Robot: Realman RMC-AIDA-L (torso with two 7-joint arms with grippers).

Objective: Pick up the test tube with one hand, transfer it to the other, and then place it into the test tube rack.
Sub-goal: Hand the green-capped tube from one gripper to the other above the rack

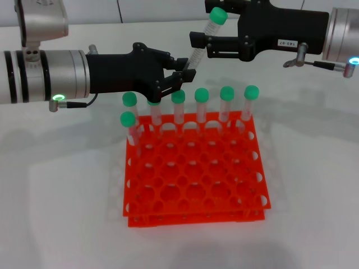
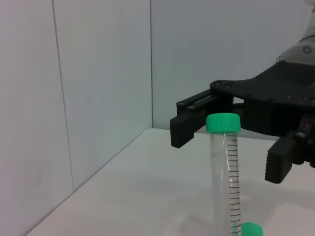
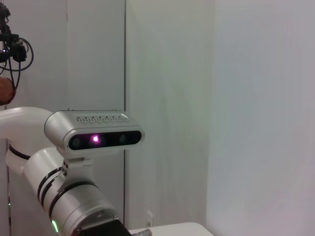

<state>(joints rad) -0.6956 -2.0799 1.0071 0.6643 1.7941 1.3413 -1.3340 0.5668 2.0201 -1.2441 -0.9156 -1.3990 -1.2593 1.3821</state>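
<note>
The test tube (image 1: 197, 51), clear with a green cap, is held tilted in the air above the back of the orange-red test tube rack (image 1: 196, 190). My left gripper (image 1: 180, 70), the unlabelled one, is shut on the tube's lower end. My right gripper (image 1: 205, 25), with the white label, is open, with one finger on each side of the tube's upper part near the cap. In the left wrist view the tube (image 2: 227, 172) stands upright between the right gripper's (image 2: 229, 147) spread fingers, which do not touch it. The right wrist view does not show the tube.
Several green-capped tubes (image 1: 202, 106) stand in the rack's back row, and one (image 1: 129, 126) stands in the second row at its left. One of their caps (image 2: 251, 229) shows in the left wrist view. The left arm's wrist camera (image 3: 93, 137) shows in the right wrist view. The rack sits on a white table (image 1: 56, 196).
</note>
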